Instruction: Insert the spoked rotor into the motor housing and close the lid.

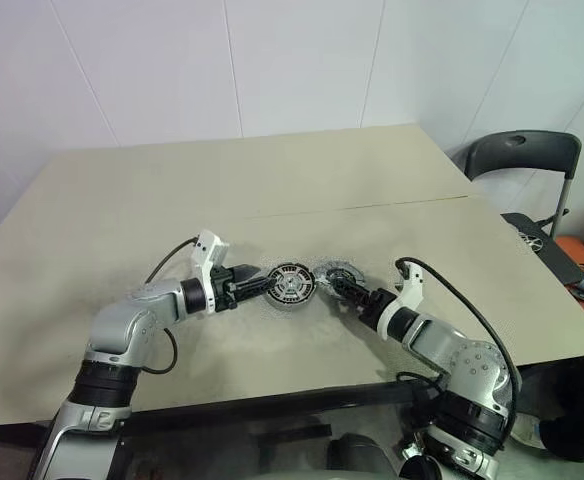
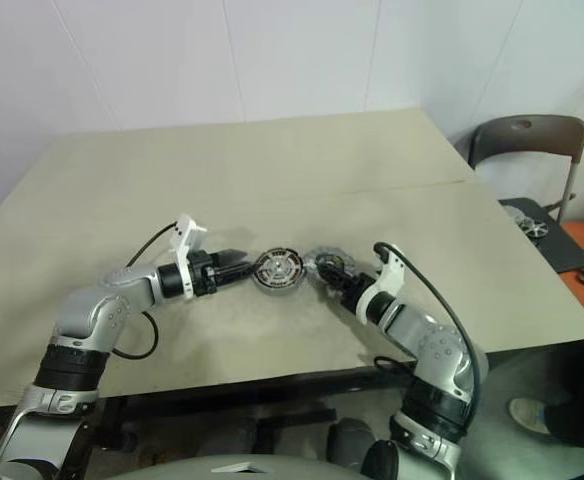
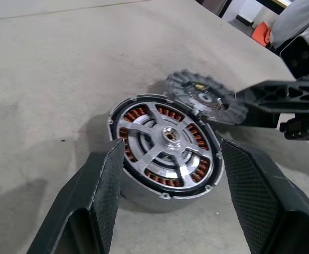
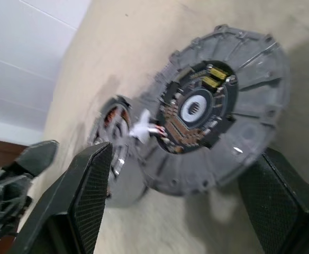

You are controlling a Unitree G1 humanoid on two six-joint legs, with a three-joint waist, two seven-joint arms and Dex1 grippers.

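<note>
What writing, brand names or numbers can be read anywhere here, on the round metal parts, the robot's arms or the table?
None can be read.
Motor housing: bare metal and copper coils, no marking.
Lid: small electronic parts on its inner face; any print is too blurred to read.
Table: plain.

No readable text, label, brand, number or sign on anything in view.

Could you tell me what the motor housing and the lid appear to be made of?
Motor housing: likely bare metal, bright silvery shell, with coppery-orange windings, probably copper wire, showing between the spokes. Lid: likely cast metal, dull matte grey with ribs; its centre holds what looks like a small circuit board.
</note>
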